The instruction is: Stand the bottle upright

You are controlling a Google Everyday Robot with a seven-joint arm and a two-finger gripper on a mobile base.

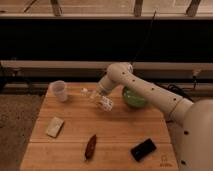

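The bottle (91,94) is small and clear-whitish, with its white cap pointing left toward the cup. It lies tilted, close to horizontal, just above the back middle of the wooden table (115,130). My gripper (101,99) sits at the end of the white arm that reaches in from the right. It is shut on the bottle's middle and hides that part of the body.
A white cup (59,90) stands at the back left. A green bowl (134,98) sits right of the gripper, partly behind the arm. A pale packet (55,126), a brown object (91,146) and a black object (143,149) lie toward the front.
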